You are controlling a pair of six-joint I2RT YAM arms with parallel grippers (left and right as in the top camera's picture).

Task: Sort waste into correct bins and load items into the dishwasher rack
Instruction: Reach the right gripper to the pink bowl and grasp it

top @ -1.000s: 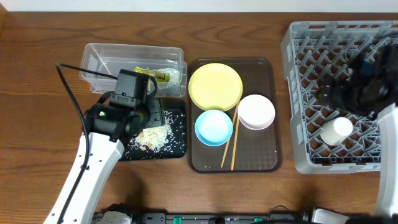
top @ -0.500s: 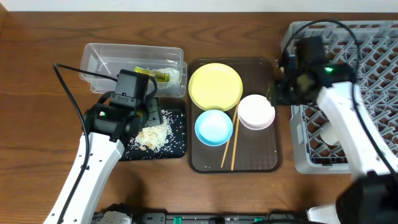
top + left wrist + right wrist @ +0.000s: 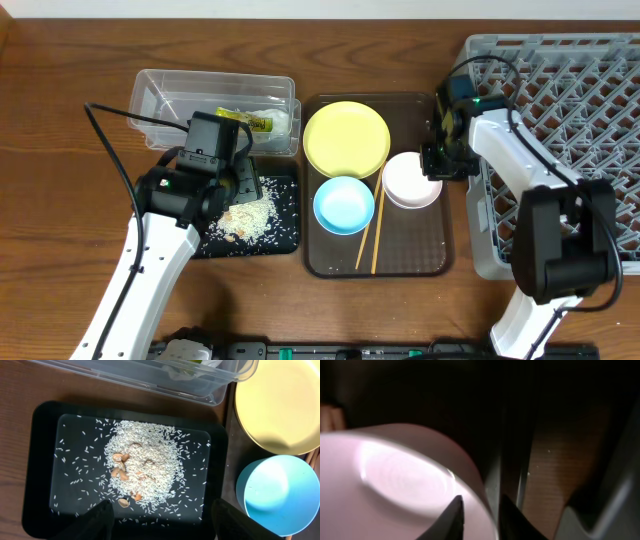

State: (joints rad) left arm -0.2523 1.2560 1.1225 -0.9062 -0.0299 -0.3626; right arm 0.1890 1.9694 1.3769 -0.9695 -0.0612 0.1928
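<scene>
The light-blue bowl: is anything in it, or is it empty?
Empty. The light-blue bowl shows only a bare blue inside, overhead and from the left wrist.

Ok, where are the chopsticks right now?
In the overhead view, the chopsticks lie on the brown tray, between the blue bowl on their left and the white bowl.
</scene>
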